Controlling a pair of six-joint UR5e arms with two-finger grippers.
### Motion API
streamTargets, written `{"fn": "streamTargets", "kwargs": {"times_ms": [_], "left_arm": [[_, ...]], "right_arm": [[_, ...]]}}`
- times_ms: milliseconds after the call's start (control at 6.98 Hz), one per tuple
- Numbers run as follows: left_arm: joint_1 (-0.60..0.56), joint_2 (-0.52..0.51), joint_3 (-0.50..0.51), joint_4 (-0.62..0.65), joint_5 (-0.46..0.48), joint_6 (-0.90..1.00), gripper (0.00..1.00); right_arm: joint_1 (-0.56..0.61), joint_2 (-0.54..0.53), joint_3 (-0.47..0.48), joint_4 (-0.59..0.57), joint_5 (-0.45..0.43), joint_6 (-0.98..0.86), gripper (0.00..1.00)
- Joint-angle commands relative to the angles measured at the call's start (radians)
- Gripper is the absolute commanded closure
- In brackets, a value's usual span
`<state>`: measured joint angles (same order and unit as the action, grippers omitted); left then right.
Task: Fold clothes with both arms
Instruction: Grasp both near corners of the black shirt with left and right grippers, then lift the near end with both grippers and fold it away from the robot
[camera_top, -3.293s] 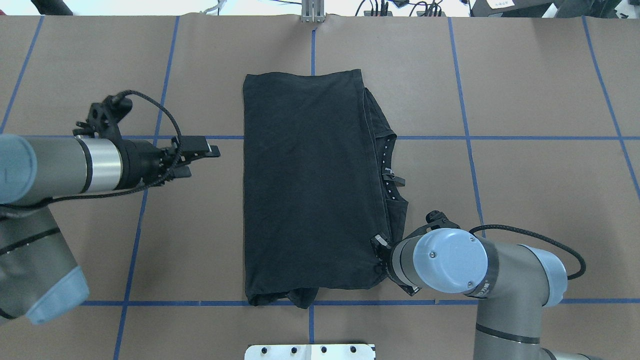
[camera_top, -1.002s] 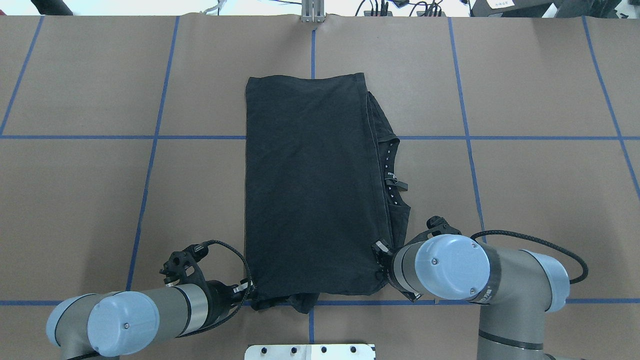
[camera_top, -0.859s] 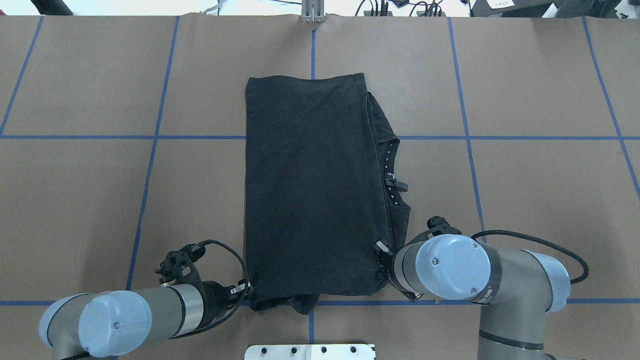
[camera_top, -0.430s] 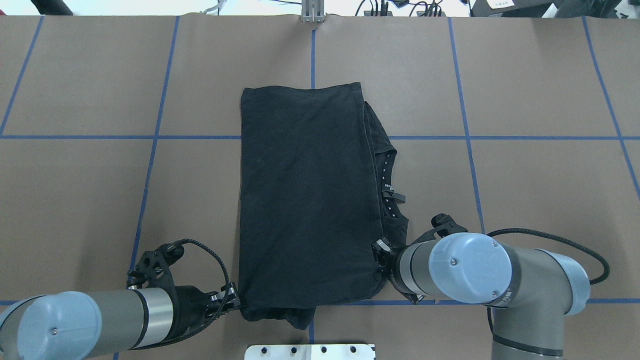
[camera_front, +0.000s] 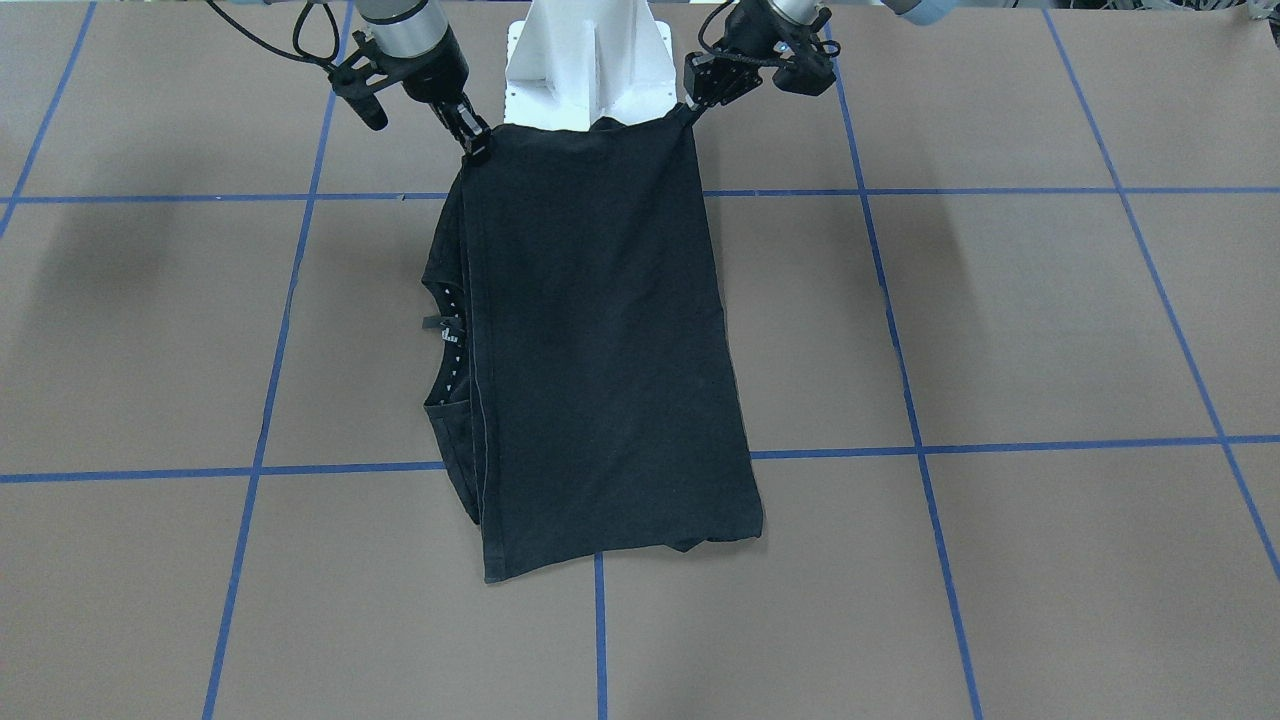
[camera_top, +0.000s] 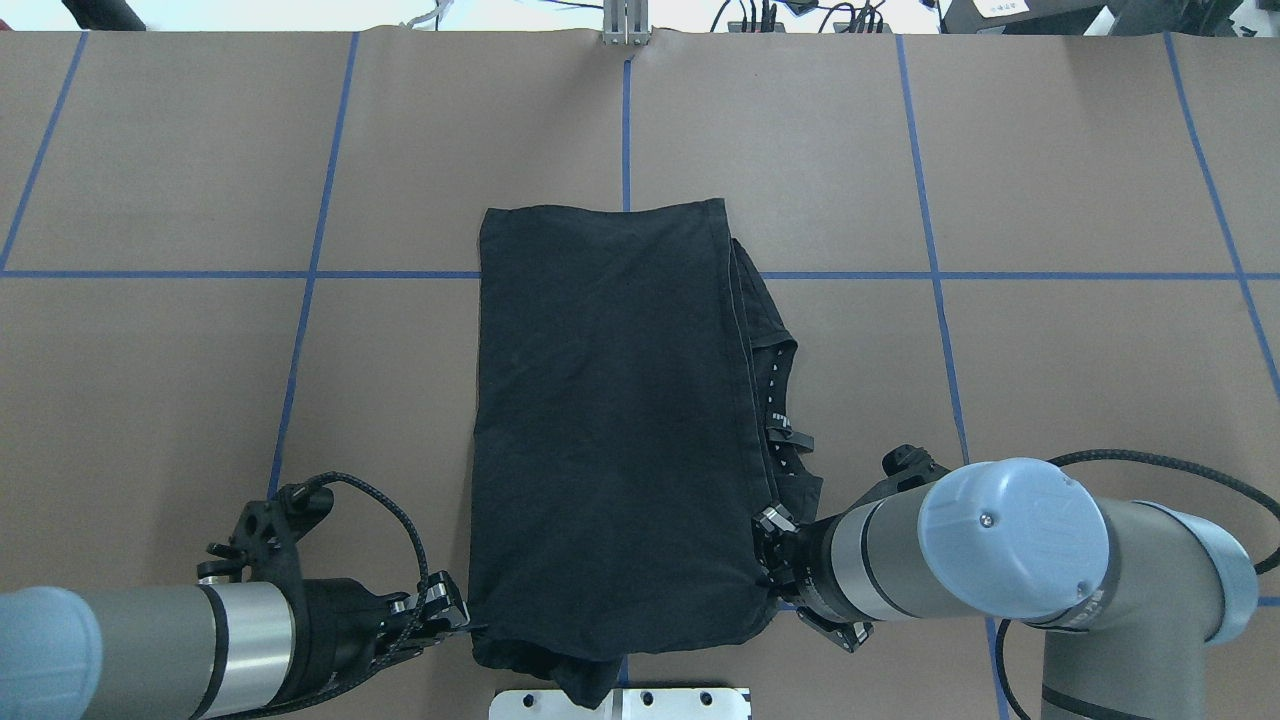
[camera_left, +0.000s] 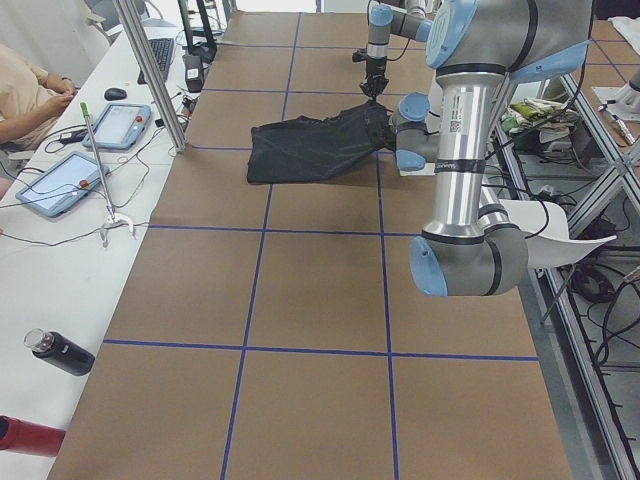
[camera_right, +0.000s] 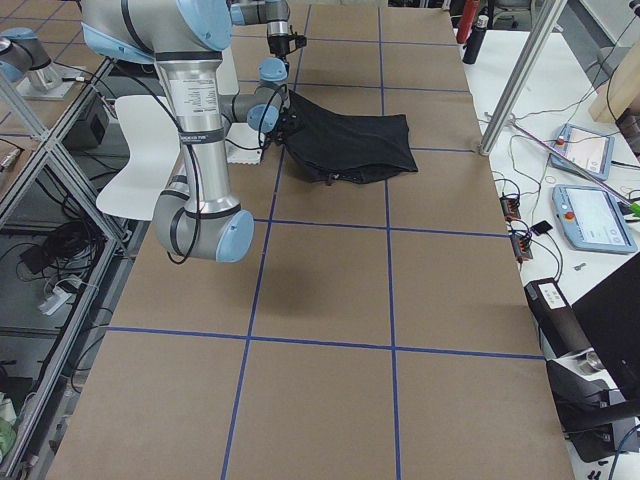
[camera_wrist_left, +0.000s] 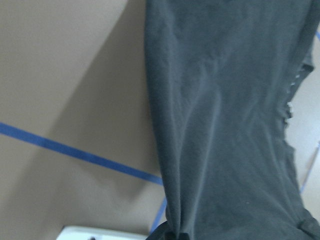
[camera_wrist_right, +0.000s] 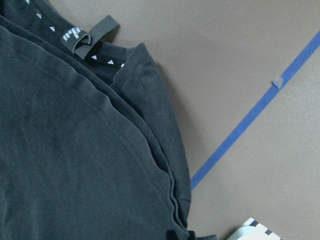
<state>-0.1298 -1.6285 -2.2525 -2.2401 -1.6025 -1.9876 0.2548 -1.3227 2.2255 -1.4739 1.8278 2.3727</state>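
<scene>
Slid toward the robot over the last moment: black T-shirt (camera_top: 610, 430), folded into a long panel, with its far hem drawn back closer to the far cross line of blue tape (camera_top: 200, 274) and its near hem now bunched over the white base plate (camera_top: 690, 705). Lies mid-surface (camera_top: 1050, 180), with collar and hanging loop (camera_wrist_right: 92, 35) poking out along the right edge. Left gripper (camera_top: 462, 620) pinching the near-left corner, jaws pressed on cloth. Right gripper (camera_top: 768, 570) pinching the near-right corner likewise. Both corners raised off the surface in the front-facing view.

Probably about to lift the near end and carry it far, to halve the panel.

Risks, as judged:
- Could lose the lower layers, since a loose lump (camera_top: 585, 685) sags below the near hem and may sit outside either pinch; would then trail or unfold.
- Could skew the fold if one arm rises or travels ahead of the other.
- Could splay the offset collar-side layers on the right through drag.
- Could snag on the base plate if pulled any nearer.
</scene>
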Motion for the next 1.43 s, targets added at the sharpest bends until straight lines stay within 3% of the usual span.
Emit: {"fn": "streamTargets", "kwargs": {"times_ms": [0, 286, 716, 1002, 1289], "left_arm": [[0.009, 0.029, -0.094, 0.022, -0.043, -0.082, 1.0], [0.033, 0.027, -0.139, 0.043, -0.056, -0.175, 1.0], [0.007, 0.018, -0.214, 0.072, -0.104, -0.177, 1.0], [-0.048, 0.001, -0.182, 0.089, -0.108, -0.169, 1.0], [-0.117, -0.089, -0.046, 0.089, -0.106, -0.151, 1.0]], "right_arm": [[0.004, -0.007, 0.063, -0.002, 0.135, 0.003, 1.0], [0.035, -0.056, 0.138, -0.002, 0.226, 0.003, 1.0], [0.124, -0.046, 0.129, -0.002, 0.278, 0.002, 1.0], [0.193, -0.021, 0.071, -0.002, 0.283, -0.007, 1.0], [0.262, 0.072, -0.051, -0.003, 0.283, -0.012, 1.0]]}}
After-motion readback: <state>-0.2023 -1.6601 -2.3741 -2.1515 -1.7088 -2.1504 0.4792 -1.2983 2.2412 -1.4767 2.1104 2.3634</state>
